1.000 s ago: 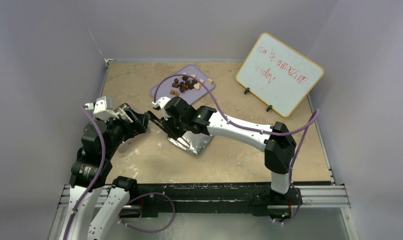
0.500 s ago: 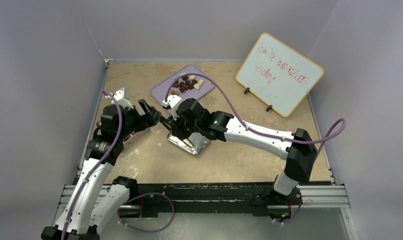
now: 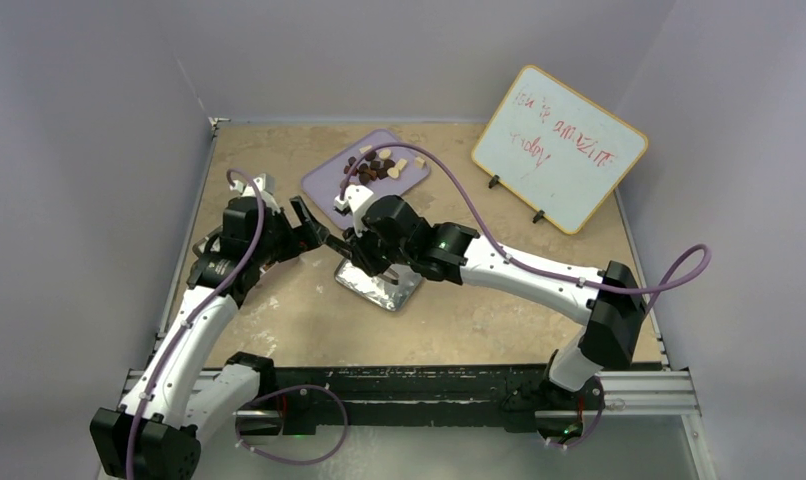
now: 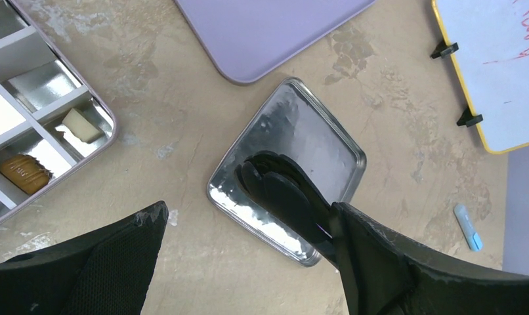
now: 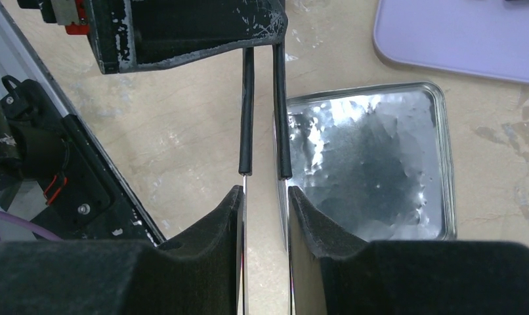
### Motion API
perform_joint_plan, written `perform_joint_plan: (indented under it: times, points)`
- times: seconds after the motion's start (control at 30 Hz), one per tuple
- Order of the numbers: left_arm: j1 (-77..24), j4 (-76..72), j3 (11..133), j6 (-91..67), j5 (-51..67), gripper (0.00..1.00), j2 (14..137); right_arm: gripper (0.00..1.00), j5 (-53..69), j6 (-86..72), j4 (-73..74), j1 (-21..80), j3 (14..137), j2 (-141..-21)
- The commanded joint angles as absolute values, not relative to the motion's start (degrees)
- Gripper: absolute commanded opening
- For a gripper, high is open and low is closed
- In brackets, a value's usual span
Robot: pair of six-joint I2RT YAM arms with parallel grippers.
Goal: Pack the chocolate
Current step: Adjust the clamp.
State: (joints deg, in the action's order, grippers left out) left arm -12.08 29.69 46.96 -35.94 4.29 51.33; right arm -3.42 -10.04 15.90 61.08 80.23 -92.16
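The chocolate (image 3: 377,166) lies as a small heap of dark, caramel and cream lumps on the lilac tray (image 3: 324,185) at the back of the table. My right gripper (image 5: 265,197) (image 3: 352,248) is shut on a pair of metal tongs (image 5: 247,131), whose two black-tipped blades stand slightly apart at the left edge of a silver tin (image 5: 380,164). Just left of it, my left gripper (image 4: 249,216) (image 3: 312,226) is wide open and holds nothing. A cream lump (image 4: 81,125) and a caramel lump (image 4: 25,172) sit in a compartment box (image 4: 107,118).
The silver tin (image 3: 389,290) lies mid-table below the lilac tray (image 4: 268,39). A whiteboard (image 3: 559,145) on small feet stands at the back right. A small blue stick (image 4: 468,226) lies on the table near it. Grey walls close in both sides.
My left arm has stretched forward and brought its open gripper up close beside the right gripper. The right arm has risen and drawn back a little to the right, still gripping the tongs.
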Motion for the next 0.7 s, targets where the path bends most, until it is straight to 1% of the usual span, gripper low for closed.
perform_joint_plan:
  times: [0.0,0.3,0.47,0.67]
  points:
    - [-12.0,30.6,47.4,-35.1,5.0,0.91,52.5,0.3,-7.5,-9.0,14.7,61.1,82.9,-89.8]
    - [-12.0,31.6,50.2,-33.0,8.3,0.91,51.2,0.29,-9.6,-8.2,17.3,58.0,85.7,-93.1]
    - [-12.0,31.6,52.2,-30.2,11.2,0.93,47.8,0.29,-9.8,-8.2,18.6,54.5,86.9,-95.9]
    - [-12.0,30.6,50.3,-25.7,10.6,0.94,42.9,0.31,-13.4,-7.0,21.6,49.4,90.6,-100.4]
